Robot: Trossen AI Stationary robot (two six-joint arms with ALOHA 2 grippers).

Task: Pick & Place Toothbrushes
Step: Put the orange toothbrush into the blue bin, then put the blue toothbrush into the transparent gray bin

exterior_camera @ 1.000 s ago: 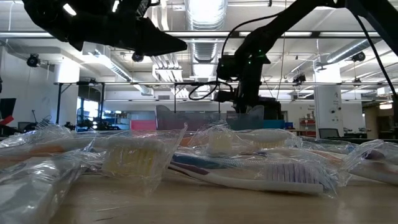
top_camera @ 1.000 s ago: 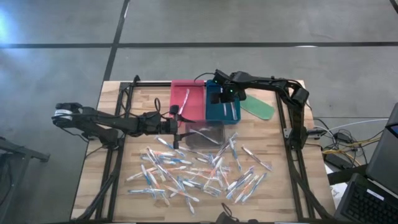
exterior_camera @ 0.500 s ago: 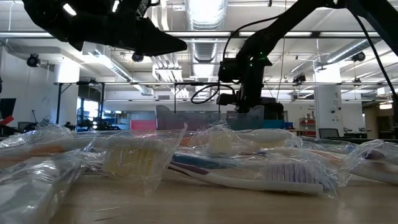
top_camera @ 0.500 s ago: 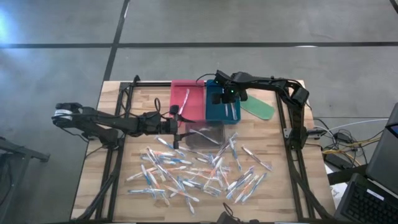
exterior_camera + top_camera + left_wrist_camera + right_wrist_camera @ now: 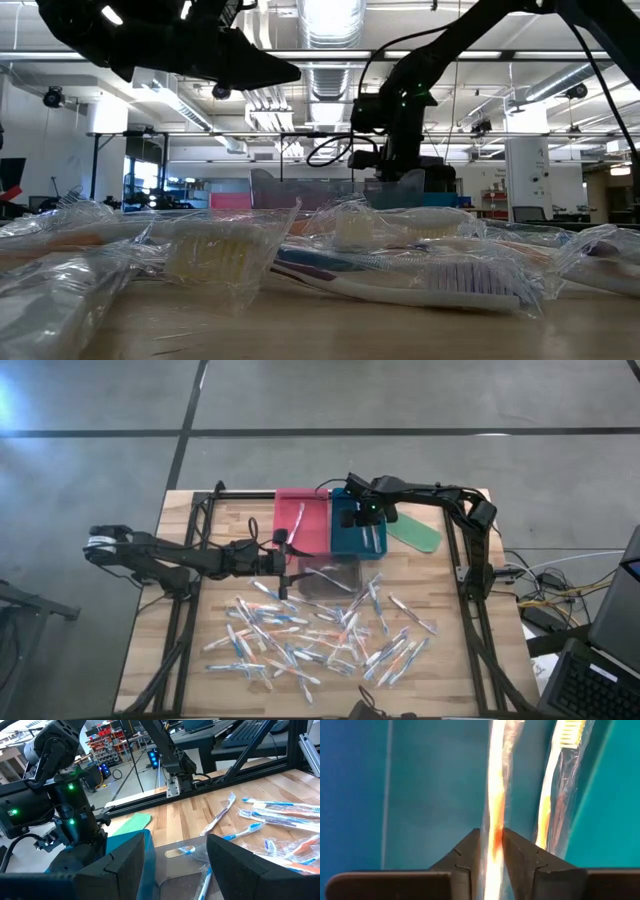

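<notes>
I'm setting a wrapped orange toothbrush into the blue tray beside another, the right claw pinching it — seemingly just loosening — so next I'm opening fully and lifting clear, while the left claw is waiting agape over the table.

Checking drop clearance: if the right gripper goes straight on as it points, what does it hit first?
Likely the blue tray's floor. The right gripper points down into it, an orange toothbrush between its fingers; depth unclear.
</notes>
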